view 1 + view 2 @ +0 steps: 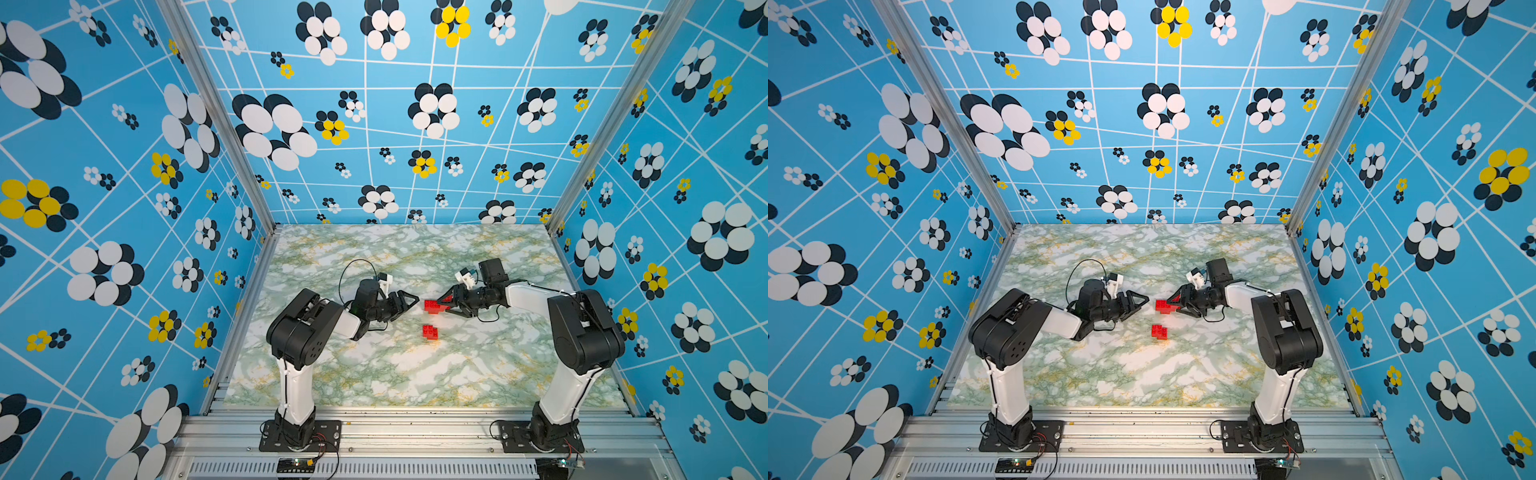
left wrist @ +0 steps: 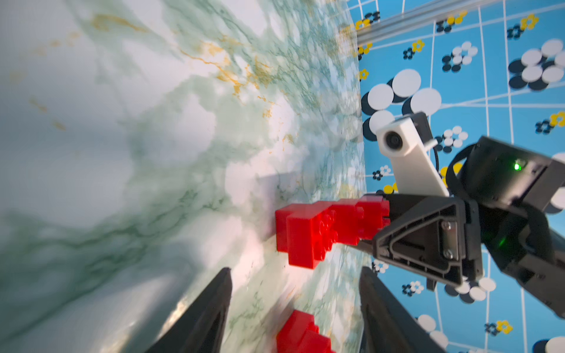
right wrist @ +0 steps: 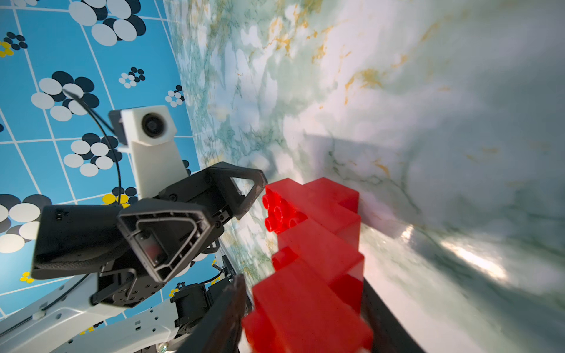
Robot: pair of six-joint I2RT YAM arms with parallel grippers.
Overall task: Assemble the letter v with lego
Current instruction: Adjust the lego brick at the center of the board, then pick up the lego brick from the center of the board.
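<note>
The lego shows as two separate red stepped pieces, and no joined letter v is in view. My right gripper (image 1: 444, 305) (image 3: 302, 305) is shut on the larger staircase of bricks (image 1: 433, 305) (image 1: 1165, 306) (image 3: 312, 244), holding it low over the marble table. I cannot tell whether it touches the table. The smaller piece (image 1: 430, 331) (image 1: 1159, 332) (image 2: 301, 333) lies on the table nearer the front. My left gripper (image 1: 413, 304) (image 2: 295, 275) is open and empty. It faces the free end of the held staircase (image 2: 318, 232), a short gap away.
The marble tabletop (image 1: 415, 374) is walled by blue flowered panels on three sides. An aluminium rail (image 1: 415, 419) runs along the front, where both arm bases stand. The right arm's wrist camera (image 2: 397, 143) sits just above its gripper (image 2: 382, 223).
</note>
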